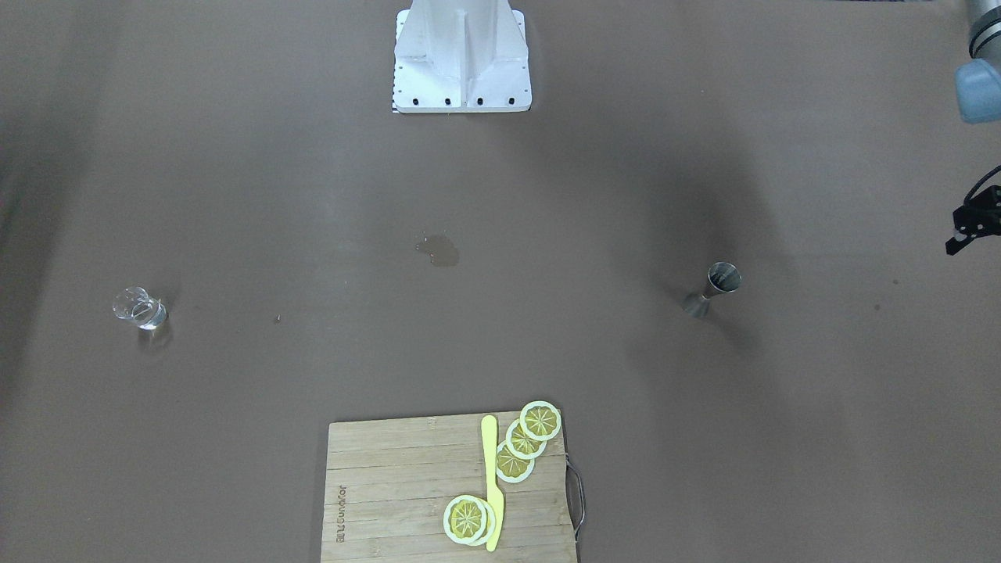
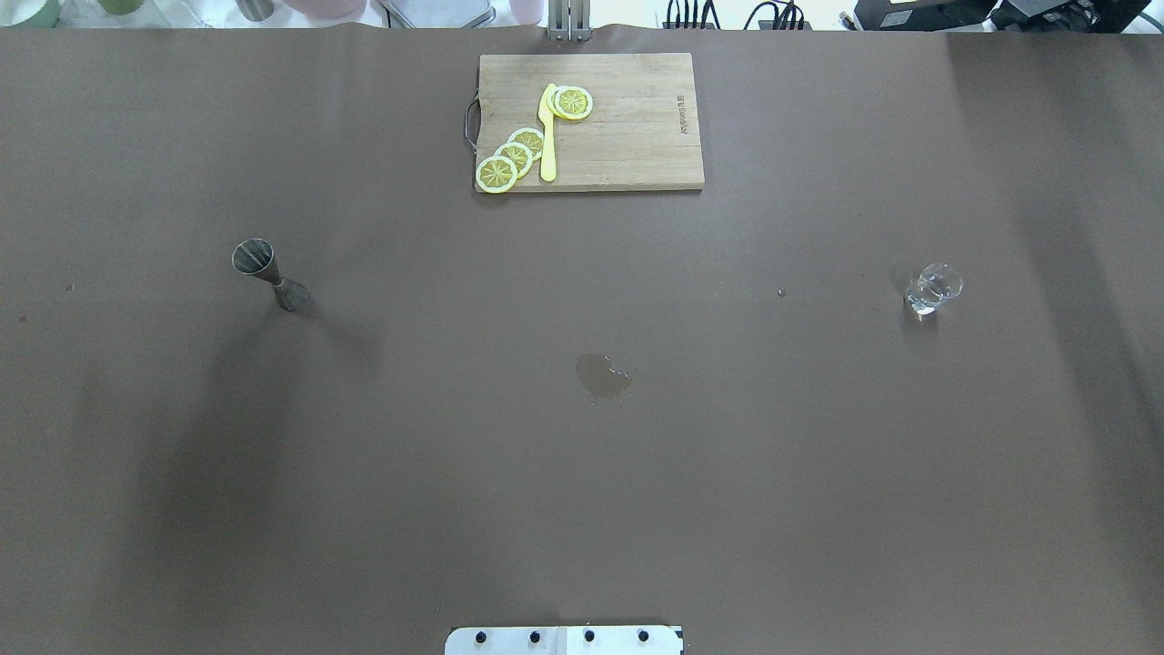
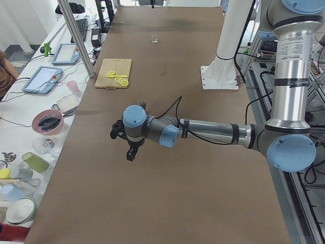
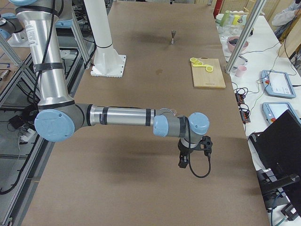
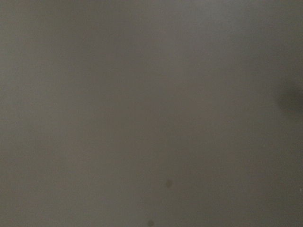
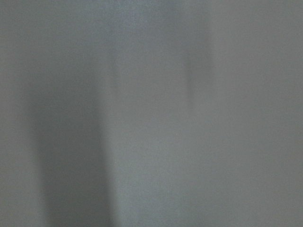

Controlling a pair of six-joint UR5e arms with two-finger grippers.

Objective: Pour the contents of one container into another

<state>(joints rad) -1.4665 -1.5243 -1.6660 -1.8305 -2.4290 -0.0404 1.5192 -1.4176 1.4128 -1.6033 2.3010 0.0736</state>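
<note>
Glass and jigger stand well apart on the worktop; I cannot tell if my left gripper or right gripper is spread.

Pretty standard look: left arm and right arm are silver tubes with pale blue joint caps, printed labels, black wrist cables. White pedestal, black bolts along its foot.

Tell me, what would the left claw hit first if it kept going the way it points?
The left gripper points down, so it would probably meet only the bare brown table; the left wrist view shows nothing else below.
</note>
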